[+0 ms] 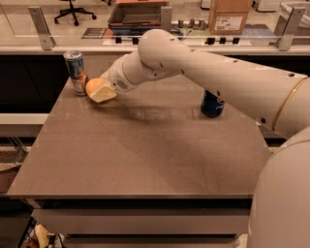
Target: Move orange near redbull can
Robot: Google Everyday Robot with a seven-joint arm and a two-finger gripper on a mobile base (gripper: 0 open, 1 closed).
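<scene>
On the flat brown table [145, 160] a short dark blue can [212, 104] stands well apart on the right, partly hidden behind the big white robot arm [203, 68] that reaches across to the far left corner; a brown cardboard box [230, 14] sits far behind the table. The gripper [100, 91] is at that corner, its pale fingers [104, 92] releasing the round, smooth orange-yellow orange [90, 85], which peeks out on their left; being round, it has no long side. The tall slim silver-and-blue redbull can [75, 72] stands upright, top up, just beside the orange.
</scene>
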